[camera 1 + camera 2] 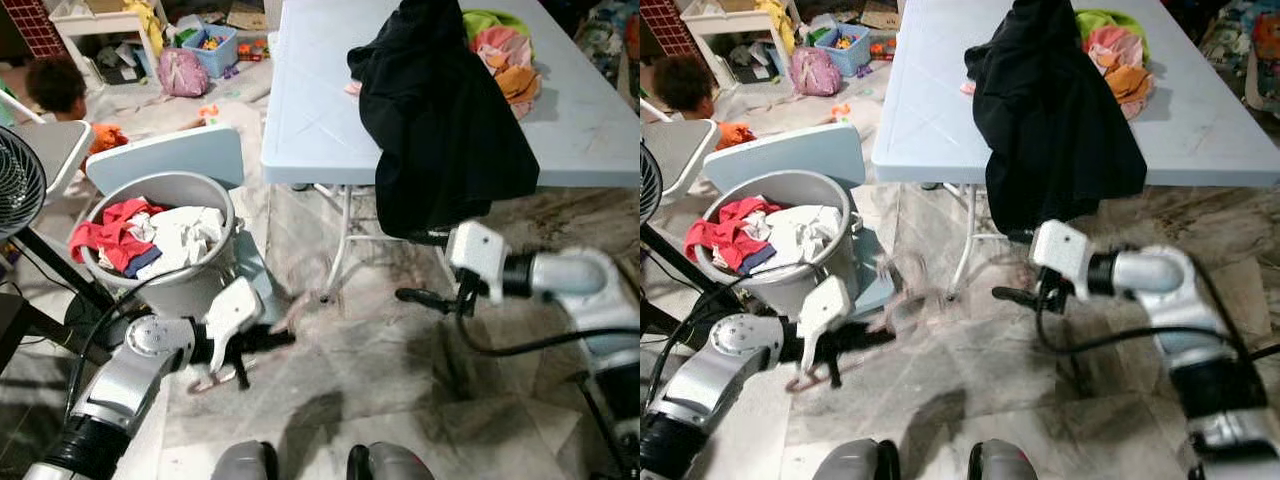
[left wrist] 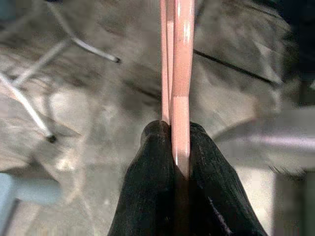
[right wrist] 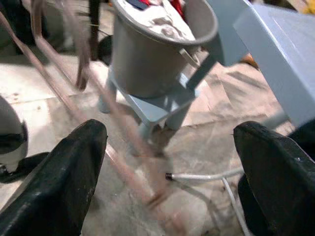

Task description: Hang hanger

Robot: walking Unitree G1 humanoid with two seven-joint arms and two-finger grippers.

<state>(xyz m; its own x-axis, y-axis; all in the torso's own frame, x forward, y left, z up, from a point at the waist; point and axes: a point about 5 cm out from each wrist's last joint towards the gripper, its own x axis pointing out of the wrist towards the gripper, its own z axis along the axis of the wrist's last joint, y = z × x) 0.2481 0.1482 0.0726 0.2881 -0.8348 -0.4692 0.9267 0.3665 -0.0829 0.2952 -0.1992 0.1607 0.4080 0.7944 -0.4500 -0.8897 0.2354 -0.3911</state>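
Hanger point(image 2: 176, 73), pink and motion-blurred, is pinched edge-on between the closed fingers of the left gripper point(image 1: 262, 342), low above the marble floor point(image 1: 370, 390) beside the grey laundry bucket point(image 1: 190, 285). The right gripper point(image 1: 1015, 294) hangs spread and empty near the black garment point(image 1: 440, 120) draped over the desk point(image 1: 310, 120). Judged best practice: keep the pinch firm, steady the swing before moving, and keep the hook clear of the cloth.

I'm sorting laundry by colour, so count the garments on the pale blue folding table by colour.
Black garment draped over the pale blue folding table edge: 1
Lime green garment: 1
Pink garment: 1
Orange garment: 1
Total: 4
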